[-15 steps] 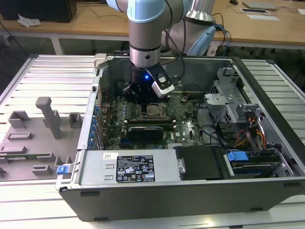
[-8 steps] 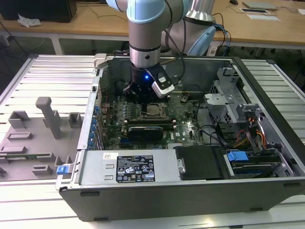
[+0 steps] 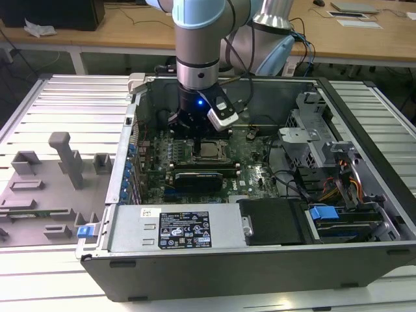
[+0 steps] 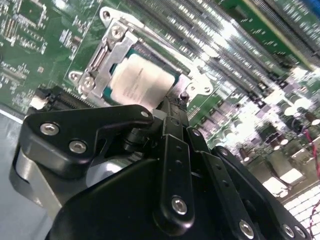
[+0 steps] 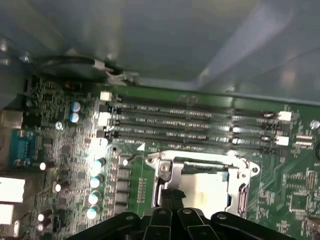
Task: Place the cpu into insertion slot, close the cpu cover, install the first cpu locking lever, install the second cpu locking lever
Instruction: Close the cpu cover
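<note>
The cpu (image 4: 142, 80) sits in the insertion slot (image 4: 156, 57) on the green board (image 5: 295, 200), deep inside the open computer case (image 3: 292, 266). Its shiny grey top faces up. The cpu cover (image 4: 111, 59) looks like it lies flat around the chip, like a frame around a picture. In the first wrist view a thin wire lever (image 5: 142, 157) pokes out beside the cover.

The gripper (image 4: 172, 107) hangs just at the edge of the slot, very near the chip. Its two black fingers (image 5: 165, 196) are pressed tight together. I cannot tell if something thin is pinched between them.

I think the chip is light, flat and hard, and it will not bend. It is also easy to hurt, and so is the slot under it. It is best held by its side edges, never squeezed on its top. The cover is thin steel and looks stiff, so a push on its bare frame should be safe
</note>
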### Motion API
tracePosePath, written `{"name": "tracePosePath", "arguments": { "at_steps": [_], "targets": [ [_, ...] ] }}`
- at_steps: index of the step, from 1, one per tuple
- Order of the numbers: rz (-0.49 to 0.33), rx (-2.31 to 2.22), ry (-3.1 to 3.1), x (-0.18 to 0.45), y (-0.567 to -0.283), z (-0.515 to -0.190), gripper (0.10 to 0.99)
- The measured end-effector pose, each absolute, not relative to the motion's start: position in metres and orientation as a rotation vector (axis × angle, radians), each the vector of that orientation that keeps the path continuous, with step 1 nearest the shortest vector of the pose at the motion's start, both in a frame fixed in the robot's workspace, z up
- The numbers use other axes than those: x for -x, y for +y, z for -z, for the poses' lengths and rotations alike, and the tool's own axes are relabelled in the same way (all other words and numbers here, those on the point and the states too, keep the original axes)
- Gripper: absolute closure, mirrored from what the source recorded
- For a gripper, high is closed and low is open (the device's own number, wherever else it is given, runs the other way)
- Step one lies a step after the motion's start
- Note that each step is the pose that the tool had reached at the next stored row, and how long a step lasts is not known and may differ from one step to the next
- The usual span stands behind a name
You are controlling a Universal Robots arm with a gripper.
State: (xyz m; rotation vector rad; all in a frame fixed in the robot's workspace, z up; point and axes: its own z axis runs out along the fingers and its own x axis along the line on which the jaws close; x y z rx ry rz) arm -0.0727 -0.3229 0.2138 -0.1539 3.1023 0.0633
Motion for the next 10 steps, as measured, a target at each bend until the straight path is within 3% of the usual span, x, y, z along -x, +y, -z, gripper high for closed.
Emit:
{"name": "tracePosePath", "arguments": {
  "at_steps": [10],
  "targets": [
    [-0.164,0.152,3.095,0.073,-0.338,-0.214,0.98]
  ]
}}
